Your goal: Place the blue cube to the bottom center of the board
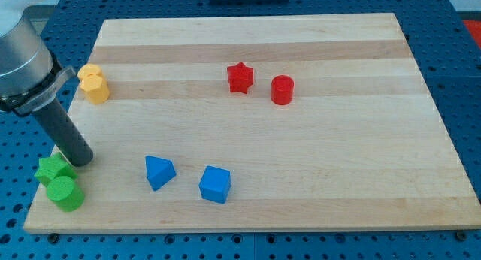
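Observation:
The blue cube (215, 184) sits on the wooden board (301, 162) near the view's bottom, left of centre. A blue wedge-shaped block (158, 171) lies just to its left. My tip (81, 161) is at the board's left edge, well left of both blue blocks and touching or nearly touching the green star (52, 169). The dark rod rises from it up to the view's left.
A green cylinder (65, 193) sits below the green star at the bottom left corner. A yellow block (94, 83) is at the upper left. A red star (240, 77) and a red cylinder (282, 89) stand at the upper middle.

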### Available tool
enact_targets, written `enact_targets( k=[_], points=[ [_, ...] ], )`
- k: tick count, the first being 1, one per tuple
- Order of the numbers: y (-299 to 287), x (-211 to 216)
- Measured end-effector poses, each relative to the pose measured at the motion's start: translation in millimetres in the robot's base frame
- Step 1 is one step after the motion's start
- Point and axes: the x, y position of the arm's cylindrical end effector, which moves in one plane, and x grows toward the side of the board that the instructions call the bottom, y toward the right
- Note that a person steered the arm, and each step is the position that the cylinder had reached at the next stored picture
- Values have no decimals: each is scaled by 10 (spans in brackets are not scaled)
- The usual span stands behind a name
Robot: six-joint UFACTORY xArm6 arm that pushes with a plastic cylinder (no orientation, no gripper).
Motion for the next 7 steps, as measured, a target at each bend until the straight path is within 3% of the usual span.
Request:
enact_targets(
  k=[3, 5, 7],
  points=[
    [114, -156],
    [164, 73],
    [611, 317]
  ],
)
